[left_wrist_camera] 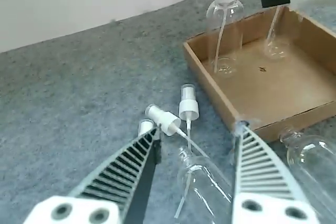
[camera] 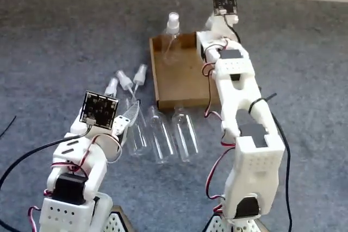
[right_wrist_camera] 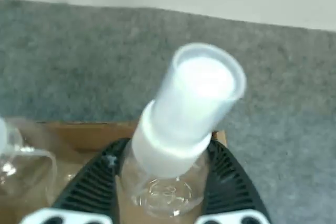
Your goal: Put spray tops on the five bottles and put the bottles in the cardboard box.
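1. Bottle of clear plastic, the gripped bottle point(right_wrist_camera: 163, 190), stands in the cardboard box point(camera: 185, 80) at its far right corner. It wears a white fitted spray top point(right_wrist_camera: 189, 103) under a translucent cap.
2. Black ribbed jaws of the right gripper point(right_wrist_camera: 165, 150) are clamped on that bottle's shoulders, one on each side, just under the white collar.
3. Upright in the box's far left corner, apart from the first, stands a second capped bottle point(camera: 172, 39). Its thin dip tube runs down to the base.
4. Brown, shallow and open-topped, the box has a small dark mark point(left_wrist_camera: 261, 68) on its floor, too small to read.
5. Three uncapped bottles point(camera: 161, 134) lie side by side on the grey carpet point(camera: 65, 42), just in front of the box, with their necks pointing away from the arm bases.
6. Three loose spray tops point(camera: 125, 80) lie close together on the carpet to the left of the box, their dip tubes trailing toward the lying bottles.
7. Jaws of the left gripper point(left_wrist_camera: 197, 129) stand partly open and hold nothing. They sit over the leftmost lying bottle point(left_wrist_camera: 202, 182).
8. Each wrist carries a black camera board point(camera: 224, 2) with tiny pale markings, too small to read.
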